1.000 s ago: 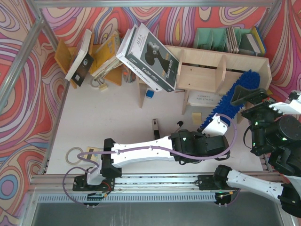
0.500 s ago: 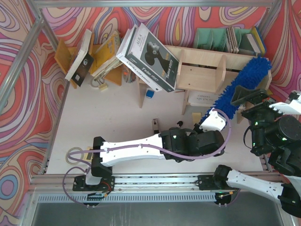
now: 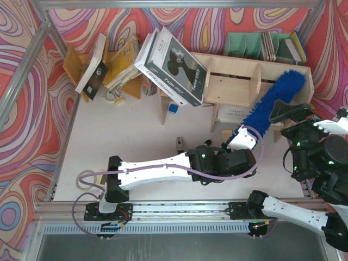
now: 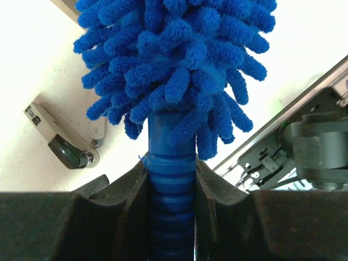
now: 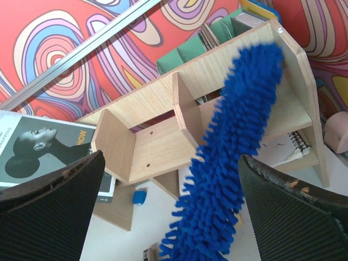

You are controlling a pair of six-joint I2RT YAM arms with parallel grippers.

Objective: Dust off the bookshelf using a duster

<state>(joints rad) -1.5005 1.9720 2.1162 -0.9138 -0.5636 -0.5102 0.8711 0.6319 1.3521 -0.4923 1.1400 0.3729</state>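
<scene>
The pale plywood bookshelf (image 3: 234, 81) stands at the back right, its open compartments also in the right wrist view (image 5: 163, 141). The bright-blue fluffy duster (image 3: 272, 103) slants from the left gripper up to the shelf's right end, its tip at the top edge. My left gripper (image 3: 234, 145) is shut on the duster's ribbed blue handle (image 4: 171, 190); the fluffy head (image 4: 174, 60) fills that view. My right gripper (image 3: 288, 114) is open and empty beside the duster, which blurs across its view (image 5: 234, 157).
A large black-and-white book (image 3: 173, 66) leans on the shelf's left end. An orange-yellow rack with books (image 3: 109, 65) stands at the back left. Green file holders (image 3: 261, 44) sit behind the shelf. A small black-and-silver tool (image 3: 179, 145) and a tape ring (image 3: 87, 179) lie on the table.
The left arm has swung the duster: its tip rose from the shelf's right compartment to the top right corner, then shifted slightly left. The right arm has barely moved.
</scene>
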